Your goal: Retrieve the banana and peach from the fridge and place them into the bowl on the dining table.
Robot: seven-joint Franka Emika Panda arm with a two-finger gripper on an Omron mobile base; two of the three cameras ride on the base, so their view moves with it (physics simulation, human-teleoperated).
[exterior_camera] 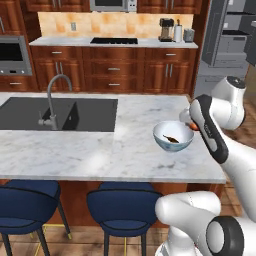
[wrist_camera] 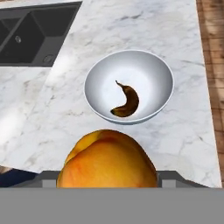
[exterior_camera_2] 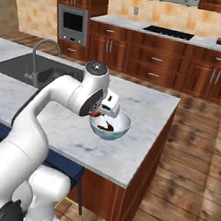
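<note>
The peach (wrist_camera: pixel 107 162), round and orange-red, sits between my gripper's (wrist_camera: pixel 107 177) jaws, which are shut on it, in the hand view. Beyond it stands the pale glossy bowl (wrist_camera: pixel 95 72) on the marble dining table (wrist_camera: pixel 52 113), with the dark curved banana (wrist_camera: pixel 127 101) lying inside. From the left base view, the gripper (exterior_camera: pixel 188 122) hangs just right of and slightly above the bowl (exterior_camera: pixel 172 145), a sliver of peach (exterior_camera: pixel 193 127) showing behind the arm. The banana (exterior_camera: pixel 170 138) rests at the bowl's bottom. The fridge (exterior_camera: pixel 225 40) stands open at the back right.
A dark sink (exterior_camera: pixel 60 114) with an arched tap (exterior_camera: pixel 52 100) is set into the table's left half. Blue stools (exterior_camera: pixel 122 210) stand along the near edge. The table's right edge (exterior_camera_2: pixel 169 117) drops to wooden floor. Wooden cabinets and a wall counter (exterior_camera: pixel 115 42) run behind.
</note>
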